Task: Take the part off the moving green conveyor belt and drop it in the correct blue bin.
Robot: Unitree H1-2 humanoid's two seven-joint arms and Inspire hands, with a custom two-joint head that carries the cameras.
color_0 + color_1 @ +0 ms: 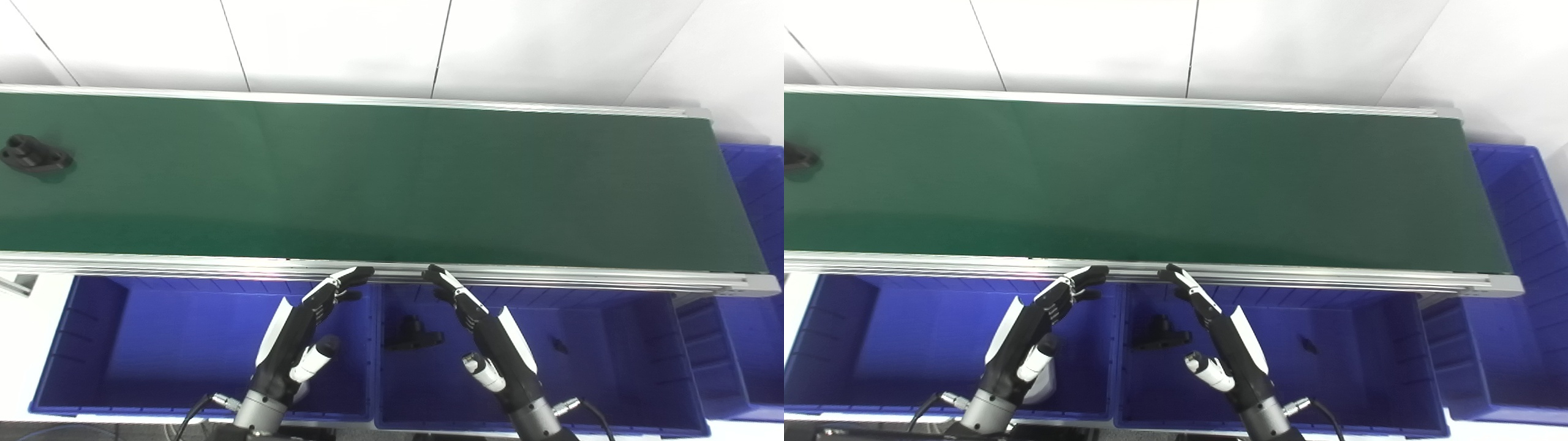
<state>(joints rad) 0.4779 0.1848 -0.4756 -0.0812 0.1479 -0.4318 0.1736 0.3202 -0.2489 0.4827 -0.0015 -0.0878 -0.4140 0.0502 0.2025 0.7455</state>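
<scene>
A black part lies on the green conveyor belt at its far left end; in the right eye view only its edge shows. My left hand is open and empty, held over the left blue bin, fingertips near the belt's front rail. My right hand is open and empty over the middle blue bin, fingers also near the rail. Both hands are far from the part.
The middle bin holds a black part and a small black piece. A third blue bin stands at the belt's right end. The aluminium rail runs along the belt's front. A white wall is behind.
</scene>
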